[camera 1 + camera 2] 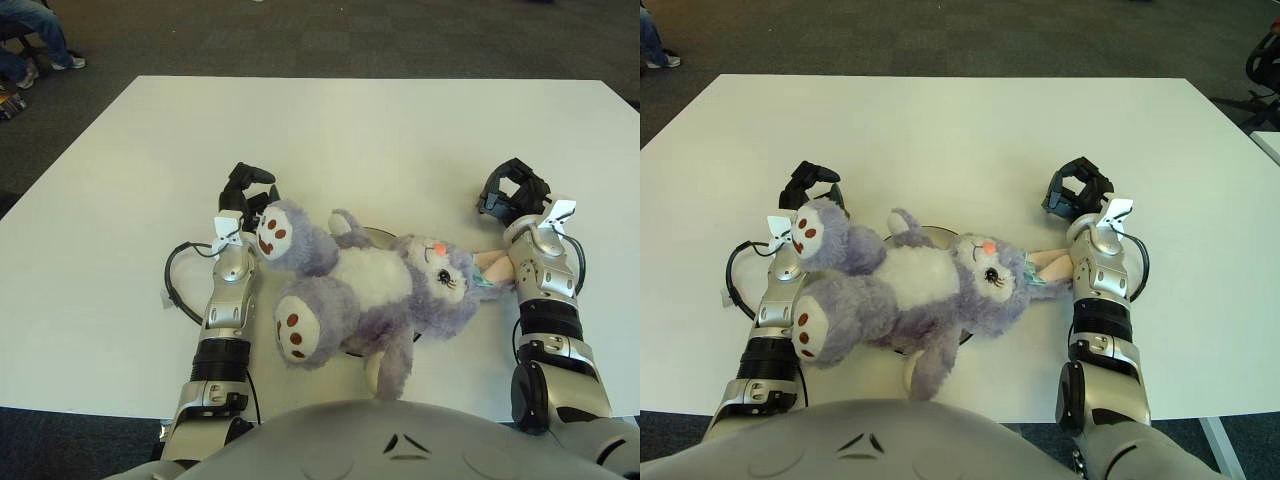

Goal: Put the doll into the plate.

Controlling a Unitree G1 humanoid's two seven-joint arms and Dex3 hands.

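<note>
Purple doll is lying on its back across the plate, covering nearly all of it; only a sliver of rim is showing behind the body. Left hand is sitting just beside the doll's upper foot, fingers curled, holding nothing. Right hand is showing beyond the doll's pink ear, fingers curled, empty. Left eye view is catching seated legs at top left; right eye view is showing a chair base at far right.
</note>
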